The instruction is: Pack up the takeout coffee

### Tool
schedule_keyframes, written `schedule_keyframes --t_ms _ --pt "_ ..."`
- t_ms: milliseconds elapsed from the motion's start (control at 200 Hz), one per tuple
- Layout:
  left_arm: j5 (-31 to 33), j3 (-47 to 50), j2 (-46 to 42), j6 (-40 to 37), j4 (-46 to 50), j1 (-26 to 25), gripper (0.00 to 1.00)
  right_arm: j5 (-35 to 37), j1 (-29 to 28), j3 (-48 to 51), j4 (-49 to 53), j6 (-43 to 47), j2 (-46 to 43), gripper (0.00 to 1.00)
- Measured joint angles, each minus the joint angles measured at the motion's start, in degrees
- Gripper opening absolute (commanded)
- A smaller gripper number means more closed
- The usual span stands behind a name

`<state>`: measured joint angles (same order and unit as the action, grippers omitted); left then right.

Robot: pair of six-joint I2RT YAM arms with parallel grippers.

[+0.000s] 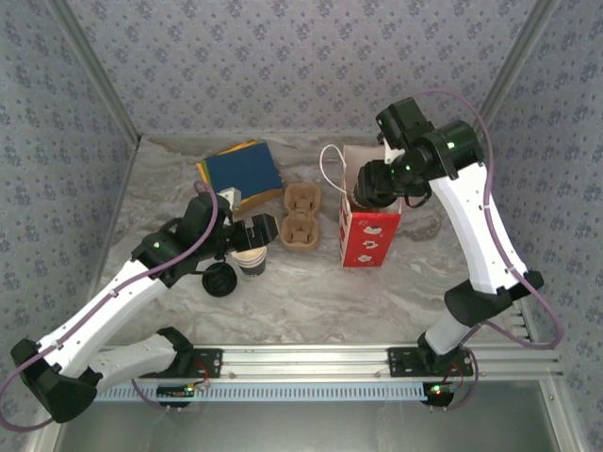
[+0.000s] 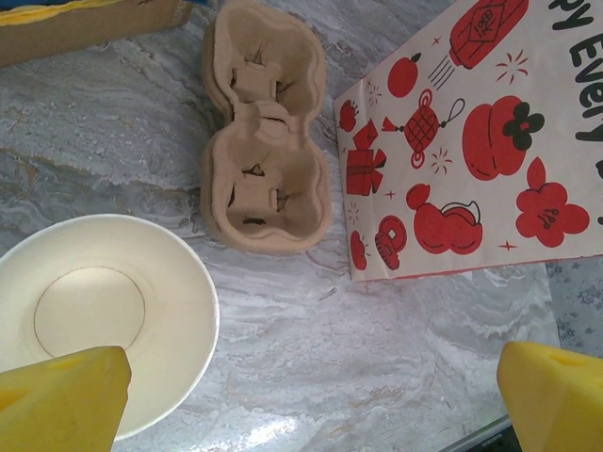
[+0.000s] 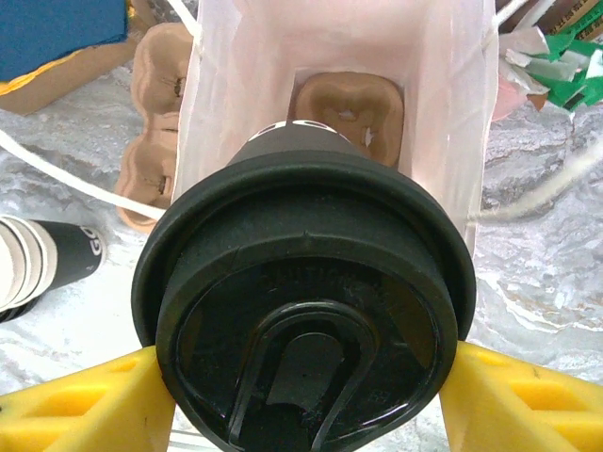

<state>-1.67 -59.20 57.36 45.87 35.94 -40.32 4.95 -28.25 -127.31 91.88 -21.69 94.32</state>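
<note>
While R hand (image 3: 306, 405) clamps coffee (image 3: 301, 273) over bag (image 3: 457, 104) mouth, L hand (image 2: 311, 400) spread wide, empty

Left tool (image 2: 306, 405) spread wide, right tool (image 3: 306, 391) clamped, reaching forward

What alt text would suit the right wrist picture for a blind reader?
A black-lidded coffee cup, clamped between the right pincer's yellow fingers, is over an open paper bag with a brown cardboard cup tray at its bottom.
</note>
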Motion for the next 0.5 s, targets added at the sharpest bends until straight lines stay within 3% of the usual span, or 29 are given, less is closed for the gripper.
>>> schedule_keyframes --t_ms 500 --pt "0.0 1.8 1.0 -1.9 -0.5 0.0 1.0 1.7 1.2 -0.8 0.0 1.9 8.5 0.7"
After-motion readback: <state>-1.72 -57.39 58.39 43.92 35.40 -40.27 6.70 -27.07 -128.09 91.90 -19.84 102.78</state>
